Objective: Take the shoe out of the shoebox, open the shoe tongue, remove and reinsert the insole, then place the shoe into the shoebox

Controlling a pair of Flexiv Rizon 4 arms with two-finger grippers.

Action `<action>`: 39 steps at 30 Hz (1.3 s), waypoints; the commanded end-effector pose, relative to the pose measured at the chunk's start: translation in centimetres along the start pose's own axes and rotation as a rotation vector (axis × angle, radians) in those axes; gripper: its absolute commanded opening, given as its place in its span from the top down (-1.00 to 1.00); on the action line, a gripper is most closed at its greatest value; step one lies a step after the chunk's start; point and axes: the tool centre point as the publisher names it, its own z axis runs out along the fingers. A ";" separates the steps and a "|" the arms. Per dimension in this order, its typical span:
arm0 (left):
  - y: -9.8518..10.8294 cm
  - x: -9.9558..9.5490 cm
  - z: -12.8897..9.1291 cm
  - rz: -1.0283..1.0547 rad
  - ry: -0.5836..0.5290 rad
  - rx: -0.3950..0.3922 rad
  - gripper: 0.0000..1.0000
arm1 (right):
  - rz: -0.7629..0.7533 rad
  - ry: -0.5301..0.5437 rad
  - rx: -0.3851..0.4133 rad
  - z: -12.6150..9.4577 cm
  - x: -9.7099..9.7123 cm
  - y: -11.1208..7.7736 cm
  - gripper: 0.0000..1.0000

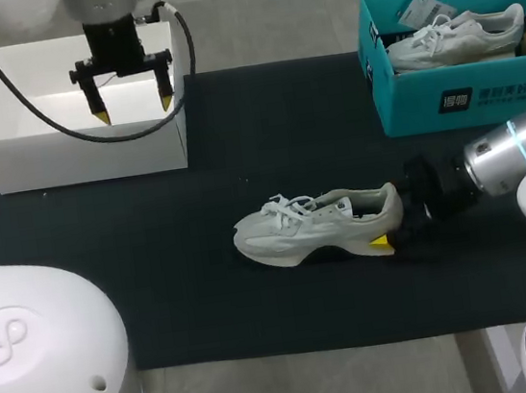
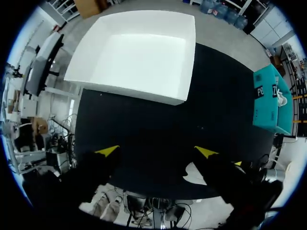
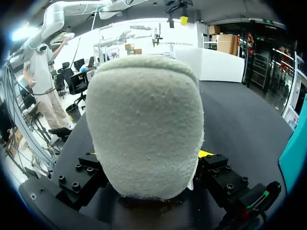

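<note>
Nearest the robot, on the black mat that covers the middle of the table, a pale grey-white shoe lies on its sole, with its toe pointing toward the left arm's side and its laces loosely bunched over the tongue. At its heel sits the right gripper, whose arm comes in low from the right. One yellow fingertip shows against the near side of the sole, and the other is hidden behind the heel. From the right wrist view the fuzzy heel fills the space between the finger blocks and the fingers press on it from both sides, so this gripper is pinching the shoe.

Farther back on the left, a white box stands open-topped, overlapping the mat's far corner. The left gripper hangs above the mat on the near side of it, pointing down, with its two yellow-tipped fingers spread wide and nothing between them. In the left wrist view the mat lies under the tips and the white box is ahead of them.

Farthest to the right, a teal shoebox stands at the mat's far edge, well apart from the shoe on the mat. It holds a second pale shoe lying on its side and a paper tag beside it
</note>
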 end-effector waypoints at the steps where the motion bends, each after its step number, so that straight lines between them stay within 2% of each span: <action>1: 2.6 1.6 1.1 0.028 0.034 0.062 -1.00 | 0.000 -0.004 0.002 0.5 -0.1 -0.2 1.00; 11: 6.8 7.8 2.8 0.216 0.063 -0.004 -1.00 | 0.000 -0.004 0.002 0.5 -0.1 -0.2 1.00; 17: 8.9 10.3 3.2 0.231 0.071 0.000 -1.00 | 0.000 -0.004 0.002 0.5 -0.1 -0.2 1.00; 25: 12.2 13.6 3.0 0.220 0.176 -0.040 -1.00 | 0.000 -0.004 0.002 0.5 -0.1 -0.2 1.00; 29: 14.3 15.7 3.3 0.274 0.152 -0.042 -1.00 | 0.000 -0.004 0.002 0.5 -0.1 -0.2 1.00; 39: 17.9 17.7 5.5 0.390 0.102 -0.063 -1.00 | 0.000 -0.004 0.002 0.5 -0.1 -0.2 1.00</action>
